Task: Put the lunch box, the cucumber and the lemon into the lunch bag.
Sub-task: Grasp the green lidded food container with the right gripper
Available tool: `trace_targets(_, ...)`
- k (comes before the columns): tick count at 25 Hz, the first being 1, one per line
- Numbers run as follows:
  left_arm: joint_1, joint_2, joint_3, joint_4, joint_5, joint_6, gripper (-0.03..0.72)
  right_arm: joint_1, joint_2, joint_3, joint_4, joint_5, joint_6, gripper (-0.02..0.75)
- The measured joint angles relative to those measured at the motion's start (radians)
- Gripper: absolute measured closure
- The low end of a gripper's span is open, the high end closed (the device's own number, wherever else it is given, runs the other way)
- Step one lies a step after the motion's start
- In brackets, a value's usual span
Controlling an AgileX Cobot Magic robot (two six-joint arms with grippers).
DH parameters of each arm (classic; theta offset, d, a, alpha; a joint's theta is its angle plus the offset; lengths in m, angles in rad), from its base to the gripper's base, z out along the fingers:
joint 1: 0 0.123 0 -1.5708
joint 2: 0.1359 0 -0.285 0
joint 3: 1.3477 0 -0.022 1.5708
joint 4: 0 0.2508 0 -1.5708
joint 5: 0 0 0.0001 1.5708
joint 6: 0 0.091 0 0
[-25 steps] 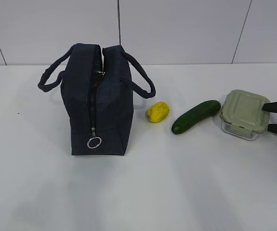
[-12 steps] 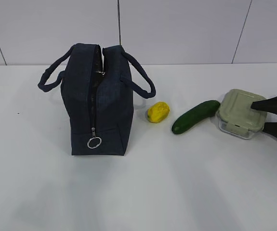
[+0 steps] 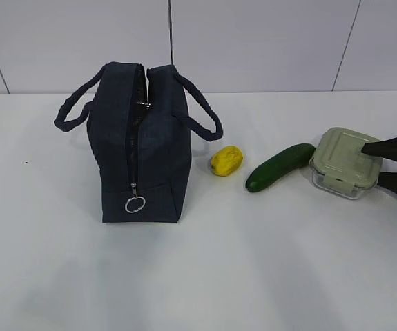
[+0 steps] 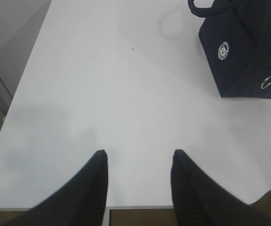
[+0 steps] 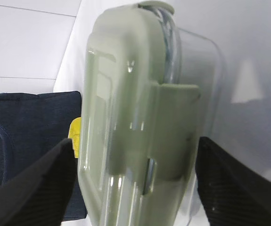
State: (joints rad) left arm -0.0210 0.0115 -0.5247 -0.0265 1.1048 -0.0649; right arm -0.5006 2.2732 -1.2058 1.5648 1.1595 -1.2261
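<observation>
On the white surface (image 3: 253, 276), going left to right: left gripper (image 4: 137, 160) sits near the front-left edge, fingers partly apart, nothing between them, over bare surface; lunch bag (image 3: 141, 145) is at its 1 o'clock, well apart. Lunch bag stands upright, zipper ring pull (image 3: 135, 204) hanging low on the near end, top gaping slightly, one handle drooping to each side. Lemon (image 3: 226, 160) lies just beside the bag at its 3 o'clock, not touching. Cucumber (image 3: 279, 166) lies next, slanted toward 2 o'clock, its far tip touching or nearly touching the lunch box (image 3: 345, 161). Lunch box sits flat, green lid on. Right gripper (image 3: 384, 164) comes in from 3 o'clock, jaws wide, one finger above the lid and one below at the base, straddling the box edge; real contact can't be told
</observation>
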Motion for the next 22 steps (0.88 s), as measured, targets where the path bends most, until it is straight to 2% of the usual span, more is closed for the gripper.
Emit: trace_targets(22,0.0,0.0,0.0,0.0,0.0,0.0,0.371,0.0,0.0,0.0,0.0,0.0,0.022,0.16)
